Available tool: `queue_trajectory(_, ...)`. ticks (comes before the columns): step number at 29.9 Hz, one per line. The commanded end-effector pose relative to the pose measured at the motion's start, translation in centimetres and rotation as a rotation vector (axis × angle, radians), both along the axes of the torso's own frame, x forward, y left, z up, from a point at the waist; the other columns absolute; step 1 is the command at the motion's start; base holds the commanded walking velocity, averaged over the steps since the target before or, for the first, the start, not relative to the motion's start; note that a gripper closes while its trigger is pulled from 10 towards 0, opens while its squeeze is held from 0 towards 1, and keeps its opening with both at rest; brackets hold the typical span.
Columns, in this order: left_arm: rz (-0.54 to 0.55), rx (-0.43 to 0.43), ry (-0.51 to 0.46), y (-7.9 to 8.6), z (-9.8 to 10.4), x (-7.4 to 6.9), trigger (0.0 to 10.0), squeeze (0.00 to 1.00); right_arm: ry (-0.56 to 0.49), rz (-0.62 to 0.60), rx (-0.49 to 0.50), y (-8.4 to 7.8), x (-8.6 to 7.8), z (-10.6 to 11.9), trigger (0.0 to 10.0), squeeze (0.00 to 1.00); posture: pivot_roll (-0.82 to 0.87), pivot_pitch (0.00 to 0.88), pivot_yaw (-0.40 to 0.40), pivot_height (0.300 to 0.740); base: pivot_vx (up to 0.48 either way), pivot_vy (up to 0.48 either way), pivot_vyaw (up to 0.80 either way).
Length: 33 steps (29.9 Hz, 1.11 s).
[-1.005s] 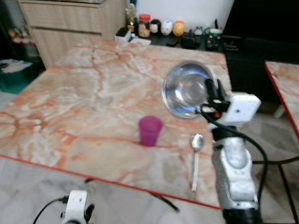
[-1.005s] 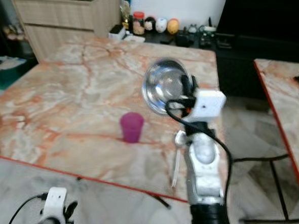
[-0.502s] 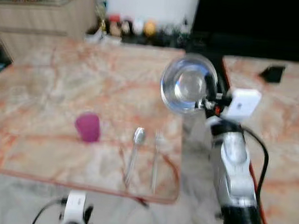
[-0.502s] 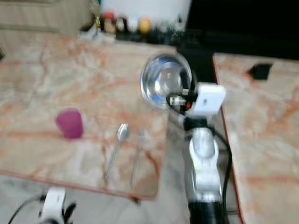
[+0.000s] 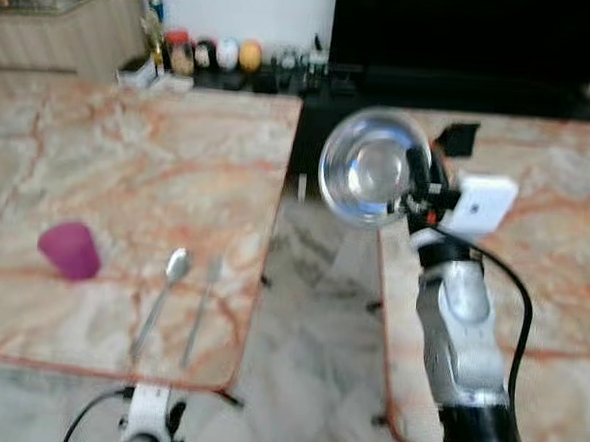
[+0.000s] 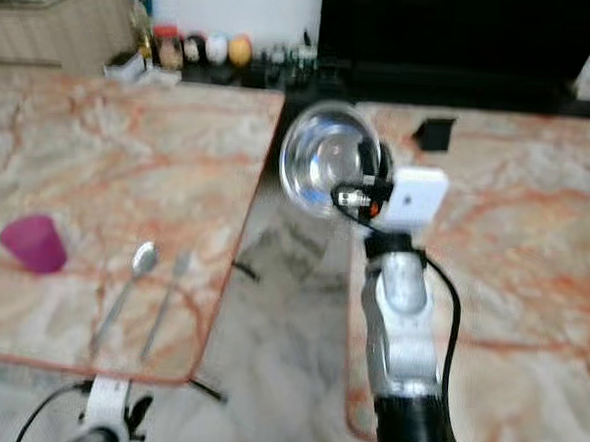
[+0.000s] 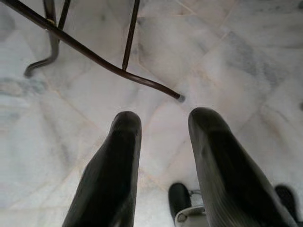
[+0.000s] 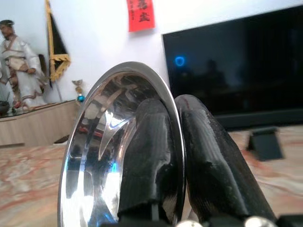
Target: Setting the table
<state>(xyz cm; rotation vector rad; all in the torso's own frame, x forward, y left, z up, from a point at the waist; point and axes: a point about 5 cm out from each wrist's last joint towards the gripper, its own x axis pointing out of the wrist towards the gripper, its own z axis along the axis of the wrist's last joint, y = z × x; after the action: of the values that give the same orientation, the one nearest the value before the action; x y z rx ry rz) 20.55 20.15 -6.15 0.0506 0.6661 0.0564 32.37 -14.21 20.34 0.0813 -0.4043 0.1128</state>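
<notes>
- Your head camera has swung toward the robot's right since a second ago: the pink plastic cup (image 5: 70, 249), which sat near mid-picture, now sits far left, and the gap between the two counters is in the middle. The things themselves have not moved on the marble.
- Since then a silver fork (image 5: 202, 306) has come into view beside the silver spoon (image 5: 160, 298), both near the front edge of the left marble counter (image 5: 128, 171), close to its front right corner.
- You still carry the shiny round steel bowl (image 5: 368, 169) in the right gripper (image 8: 176, 156); its jaws are pinched onto the rim, one finger inside, one outside, the bowl tilted on edge above the gap.
- Watch that thin rim hold: I judge a quick turn could let the bowl twist or slip, and it would fall to the tiled floor (image 7: 222, 56).
- The right marble counter (image 5: 553, 257) edge is near your forearm; swinging could clip it.
- Your left gripper (image 7: 163, 142) hangs low over the floor, jaws parted and holding nothing.
</notes>
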Motion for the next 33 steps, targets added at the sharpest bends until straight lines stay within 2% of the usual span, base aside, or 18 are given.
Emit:
queue_trajectory(1, -0.009, -0.012, -0.005, -0.5, 0.0, 0.1, 10.0, 0.00, -0.012, -0.013, 0.010, -0.5, 0.0, 0.4, 10.0, 0.00, -0.12, 0.000, 0.066, 0.740, 0.000, -0.416, 0.00)
queue_trajectory(7, -0.009, -0.015, -0.005, -0.5, 0.0, 0.2, 10.0, 0.00, -0.007, -0.013, 0.016, -0.5, 0.0, 0.4, 10.0, 0.00, -0.12, 0.000, 0.066, 0.740, -0.258, -0.401, -0.69)
queue_trajectory(14, -0.013, -0.013, 0.011, -0.7, -0.2, -0.2, 10.0, 0.00, 0.000, -0.031, 0.002, -0.8, -0.1, 0.4, 10.0, 0.00, -0.12, 0.000, 0.066, 0.740, 0.000, -0.375, 0.00)
queue_trajectory(23, -0.026, -0.003, 0.030, -0.9, -0.4, -0.4, 10.0, 0.00, 0.051, -0.063, -0.013, -2.0, -0.3, -0.3, 10.0, 0.00, -0.13, 0.000, 0.067, 0.740, 0.000, 0.000, 0.00)
queue_trajectory(28, -0.029, 0.019, 0.037, -0.7, -0.4, -0.4, 10.0, 0.00, 0.065, -0.062, -0.025, -2.1, -0.2, -0.3, 10.0, 0.00, -0.14, 0.000, 0.069, 0.740, 0.000, 0.000, 0.00)
queue_trajectory(33, -0.024, 0.033, 0.037, -0.5, -0.4, -0.4, 10.0, 0.00, 0.125, -0.072, -0.055, -2.3, 0.0, -1.2, 10.0, 0.00, -0.13, 0.000, 0.069, 0.740, 0.000, -0.152, 0.00)
